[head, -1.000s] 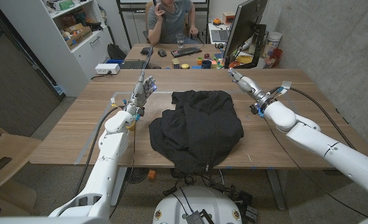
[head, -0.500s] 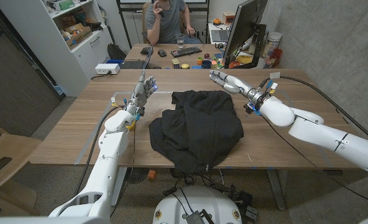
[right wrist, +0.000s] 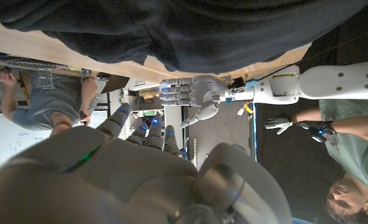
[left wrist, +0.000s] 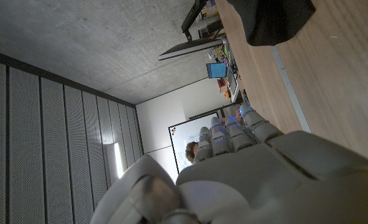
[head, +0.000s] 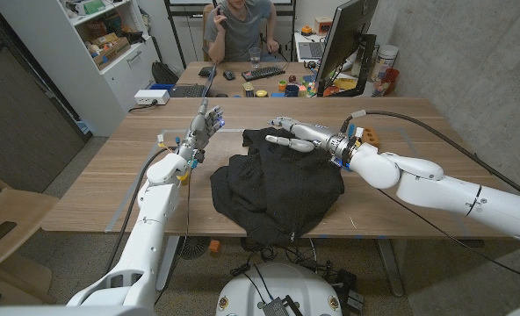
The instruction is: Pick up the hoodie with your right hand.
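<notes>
A black hoodie [head: 278,180] lies crumpled in the middle of the wooden table [head: 102,189], hanging a little over the near edge. My right hand [head: 291,132] reaches in over the hoodie's far edge with its fingers spread and nothing in it; whether it touches the cloth I cannot tell. My left hand [head: 203,123] is raised to the left of the hoodie, fingers apart, holding nothing. In the right wrist view the hoodie [right wrist: 202,31] spreads beyond my right hand [right wrist: 128,162], with the left hand [right wrist: 193,93] past it. The left wrist view has my left hand [left wrist: 246,162] and a corner of the hoodie [left wrist: 271,18].
A monitor [head: 343,39] stands past the table's far right corner. Behind it is a second desk with a keyboard [head: 264,73], small coloured items and a seated person [head: 242,17]. A white box [head: 152,96] lies at the far left, a shelf [head: 111,44] beyond it.
My right arm has swung left from the table's far right side until the hand is over the hoodie's far edge. The left hand has stayed where it was.
</notes>
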### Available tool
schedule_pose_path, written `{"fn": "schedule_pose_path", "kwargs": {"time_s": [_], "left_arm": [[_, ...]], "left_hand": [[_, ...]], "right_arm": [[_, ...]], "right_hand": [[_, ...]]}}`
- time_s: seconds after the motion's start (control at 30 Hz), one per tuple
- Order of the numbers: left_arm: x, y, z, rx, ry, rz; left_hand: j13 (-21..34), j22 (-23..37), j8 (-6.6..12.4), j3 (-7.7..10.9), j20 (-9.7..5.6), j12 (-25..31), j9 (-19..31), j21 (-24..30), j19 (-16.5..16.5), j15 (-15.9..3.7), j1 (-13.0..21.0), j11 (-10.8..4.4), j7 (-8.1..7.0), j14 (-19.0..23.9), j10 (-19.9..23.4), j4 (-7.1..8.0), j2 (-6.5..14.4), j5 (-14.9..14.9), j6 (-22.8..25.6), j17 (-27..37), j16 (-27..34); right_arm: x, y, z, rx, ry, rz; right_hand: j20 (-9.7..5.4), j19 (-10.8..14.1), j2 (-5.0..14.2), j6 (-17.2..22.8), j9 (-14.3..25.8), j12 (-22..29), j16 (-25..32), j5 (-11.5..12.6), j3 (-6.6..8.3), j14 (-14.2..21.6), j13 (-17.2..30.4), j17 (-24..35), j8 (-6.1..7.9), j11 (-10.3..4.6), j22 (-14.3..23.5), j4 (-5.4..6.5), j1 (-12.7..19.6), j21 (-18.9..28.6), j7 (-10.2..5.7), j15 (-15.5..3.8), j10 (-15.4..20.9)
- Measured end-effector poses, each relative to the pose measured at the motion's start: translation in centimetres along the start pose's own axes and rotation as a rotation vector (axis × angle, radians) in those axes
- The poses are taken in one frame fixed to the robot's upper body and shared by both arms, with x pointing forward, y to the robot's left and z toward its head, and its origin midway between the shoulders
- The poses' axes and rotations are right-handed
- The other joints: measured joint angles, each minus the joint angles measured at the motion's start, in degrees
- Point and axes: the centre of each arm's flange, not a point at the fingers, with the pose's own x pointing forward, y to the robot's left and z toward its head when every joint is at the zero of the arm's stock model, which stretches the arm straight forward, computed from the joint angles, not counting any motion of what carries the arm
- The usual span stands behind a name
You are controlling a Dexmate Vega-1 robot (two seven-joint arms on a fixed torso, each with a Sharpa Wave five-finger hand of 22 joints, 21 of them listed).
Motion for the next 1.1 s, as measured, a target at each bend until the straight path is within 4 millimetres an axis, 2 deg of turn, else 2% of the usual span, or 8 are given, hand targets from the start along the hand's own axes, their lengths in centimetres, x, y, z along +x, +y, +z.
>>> {"fn": "schedule_pose_path", "kwargs": {"time_s": [0.1, 0.2, 0.3, 0.4, 0.73, 0.93, 1.0, 1.1], "left_arm": [[0.1, -0.1, 0.1, 0.002, -0.001, -0.006], [0.1, -0.2, 0.2, 0.004, -0.002, -0.014], [0.1, -0.3, 0.3, 0.005, -0.002, -0.018], [0.2, -0.3, 0.5, 0.008, -0.006, -0.022], [-0.1, -0.4, 0.7, 0.013, -0.005, -0.027], [-0.4, -0.5, 0.8, 0.014, -0.004, -0.026], [-0.5, -0.5, 0.9, 0.016, -0.007, -0.025], [-0.7, -0.5, 1.0, 0.017, -0.009, -0.022]], "left_hand": [[0.0, 0.0, 0.00, 0.00, 0.00, 0.0, 0.0, 0.0, 0.0, 0.00, 0.0, 0.00, 0.00, 0.0, 0.0, 0.00, 0.0, 0.0, 0.0, 0.0, 0.0], [0.0, 0.0, 0.00, 0.01, 0.00, 0.0, 0.0, 0.0, 0.0, 0.00, 0.0, 0.00, 0.00, 0.0, 0.0, 0.00, 0.0, 0.0, 0.0, 0.0, 0.0], [0.0, 0.0, 0.00, 0.16, 0.00, 0.0, 0.0, 0.0, 0.0, 0.00, 0.0, 0.00, 0.00, 0.0, 0.0, 0.16, 0.0, 0.0, 0.0, 0.0, 0.0], [0.0, 0.0, 0.00, 0.16, 0.00, 0.0, 0.0, 0.0, 0.0, 0.00, 0.0, 0.00, 0.00, 0.0, 0.0, 0.16, 0.0, 0.0, 0.0, 0.0, 0.0], [0.0, 0.0, 0.00, 0.16, 0.00, 0.0, 0.0, 0.0, 0.0, 0.00, 0.0, 0.00, 0.00, 0.0, 0.0, 0.16, 0.0, 0.0, 0.0, 0.0, 0.0], [0.0, 0.0, 0.00, 0.16, 0.00, 0.0, 0.0, 0.0, 0.0, 0.00, 0.0, 0.00, 0.00, 0.0, 0.0, 0.16, 0.0, 0.0, 0.0, 0.0, 0.0], [0.0, 0.0, 0.00, 0.16, 0.00, 0.0, 0.0, 0.0, 0.0, 0.00, 0.0, 0.00, 0.00, 0.0, 0.0, 0.16, 0.0, 0.0, 0.0, 0.0, 0.0], [0.0, 0.0, 0.00, 0.16, 0.00, 0.0, 0.0, 0.0, 0.0, 0.00, 0.0, 0.00, 0.00, 0.0, 0.0, 0.16, 0.0, 0.0, 0.0, 0.0, 0.0]], "right_arm": [[0.3, 0.3, 0.8, -0.033, -0.010, 0.016], [0.5, 0.9, 1.9, -0.091, -0.021, 0.048], [0.9, 1.6, 2.9, -0.160, -0.027, 0.088], [1.0, 2.0, 3.1, -0.213, -0.021, 0.112], [2.7, 4.6, 5.0, -0.317, -0.038, 0.176], [4.1, 7.3, 4.0, -0.321, -0.017, 0.221], [4.4, 8.2, 3.6, -0.325, -0.008, 0.235], [4.8, 9.1, 3.1, -0.326, 0.003, 0.243]], "right_hand": [[0.30, 0.3, 0.31, -0.4, 0.0, 0.0, 0.0, 0.0, 1.13, 0.0, 0.0, -0.1, 0.00, -0.12, 0.0, -0.44, 1.7, 0.0, -0.36, 0.00, -0.1], [0.30, 0.3, 1.09, -0.9, 0.0, 0.0, 0.0, 0.0, 4.01, 0.0, 0.0, -0.1, 0.00, -0.71, 0.0, -1.66, 5.4, 0.0, -0.93, 0.00, -0.7], [1.43, 0.6, 2.36, -1.5, 0.0, -0.5, 0.0, -0.8, 7.97, 0.0, 0.0, -0.1, 0.00, -1.55, 0.0, -3.57, 10.3, 0.0, -1.53, 0.00, -1.6], [2.99, 0.9, 2.11, -1.7, 0.0, -0.6, 0.0, -1.3, 9.74, -0.2, 0.0, -0.1, 0.00, -1.61, 0.0, -4.52, 12.3, 0.0, -1.73, 0.18, -1.9], [4.09, 1.2, 1.22, -2.3, 0.0, -0.6, 0.0, -1.9, 10.36, -0.5, 0.0, -0.1, 0.00, -1.21, 0.0, -5.14, 13.4, 0.0, -1.82, -0.07, -2.9], [7.47, 4.6, -0.07, -2.5, 0.0, -0.6, 0.3, -3.5, 10.93, 2.1, 0.0, -0.1, 0.00, -1.82, 0.0, -5.71, 14.8, 1.1, -2.05, 6.44, -4.0], [7.75, 9.9, -0.24, -1.3, 0.2, 0.1, 0.8, -4.0, 11.97, 4.8, 0.3, 0.0, 0.40, -2.38, 0.1, -7.20, 17.3, 2.5, -3.19, 6.53, -3.3], [7.14, 24.7, -0.16, 3.3, 1.1, 3.3, 2.5, -4.1, 14.62, 14.3, 1.5, 0.6, 1.95, -2.90, 0.3, -10.54, 23.0, 6.7, -4.75, 3.31, 1.0]]}}
